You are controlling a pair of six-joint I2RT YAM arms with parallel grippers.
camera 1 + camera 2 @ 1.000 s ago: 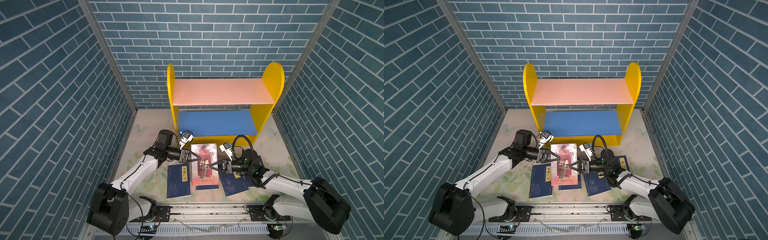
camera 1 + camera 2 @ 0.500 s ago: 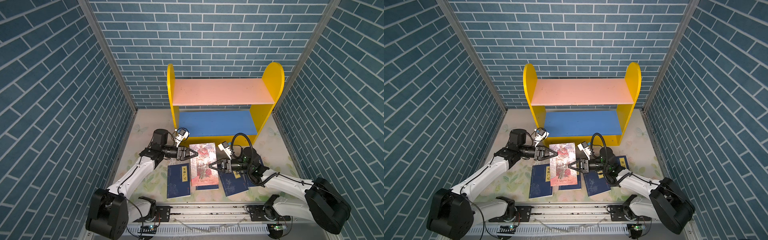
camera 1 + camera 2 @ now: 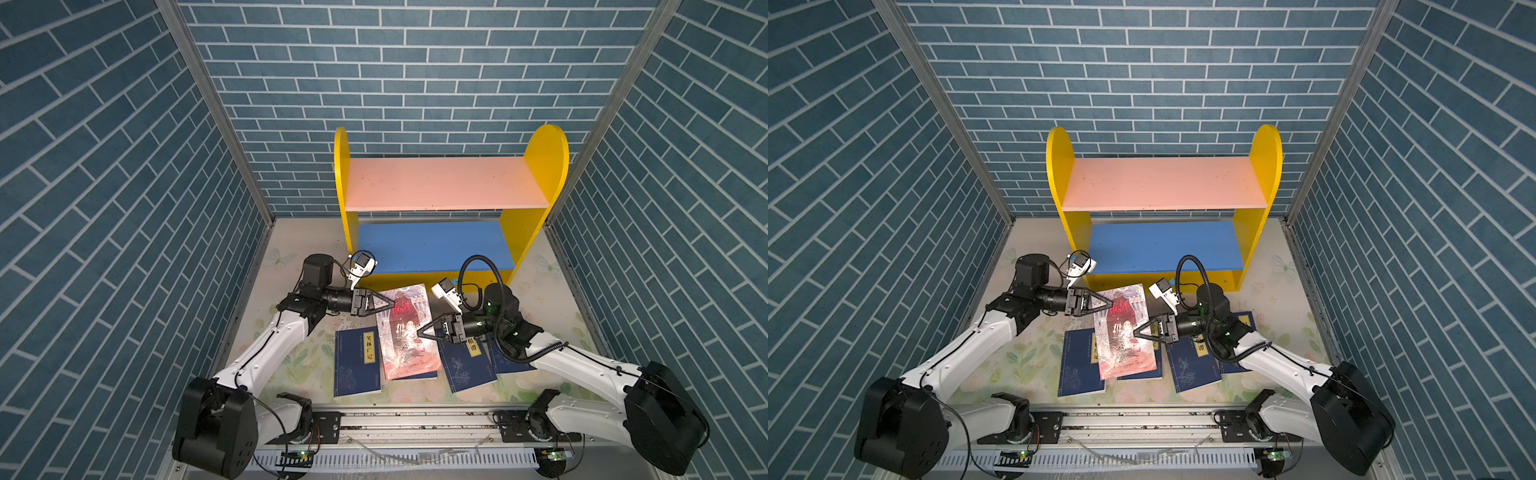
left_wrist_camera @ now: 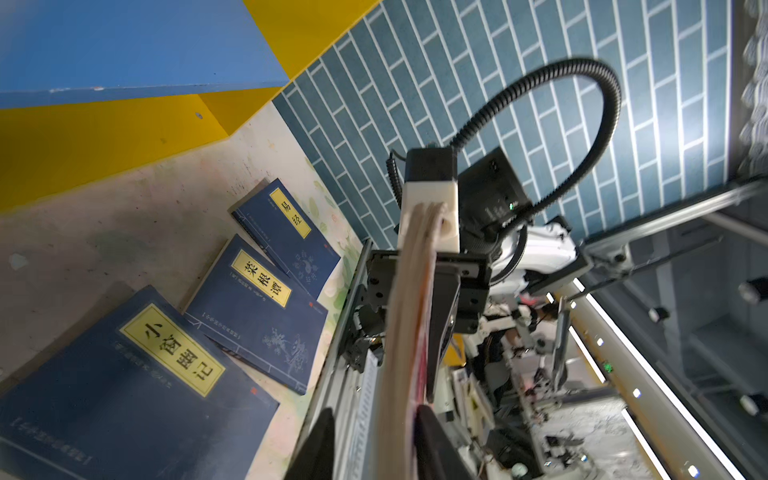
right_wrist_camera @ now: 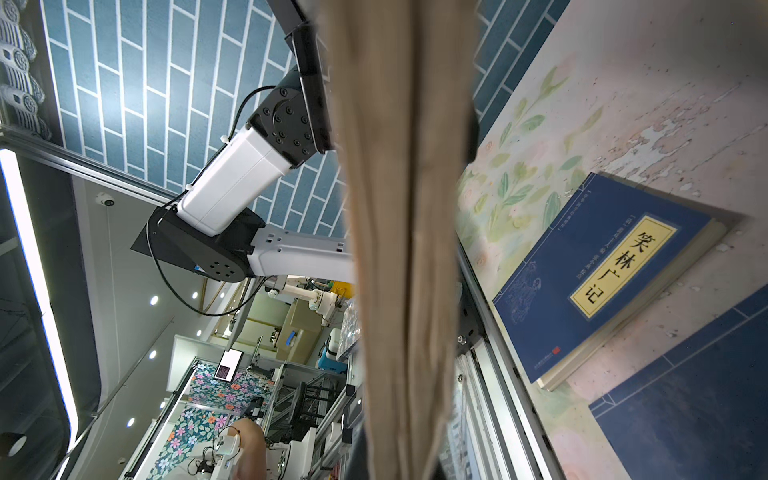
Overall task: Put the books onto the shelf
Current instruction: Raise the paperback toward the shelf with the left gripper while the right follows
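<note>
Glossy grey-red paperback (image 3: pixel 403 353), left jaws closing and right jaws clamped on its edges, matte navy books (image 3: pixel 357 361) flat

笑林广记 book (image 5: pixel 602 278), 菜根谭 book (image 4: pixel 262 316), 易经 book (image 4: pixel 291 237), 小窗幽记 book (image 4: pixel 133 386), each title on a yellow cover label

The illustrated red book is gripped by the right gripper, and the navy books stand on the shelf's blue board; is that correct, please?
Not quite: in both top views the navy books lie flat on the table before the shelf, not on its blue board. The right gripper does grip the illustrated red book.
</note>
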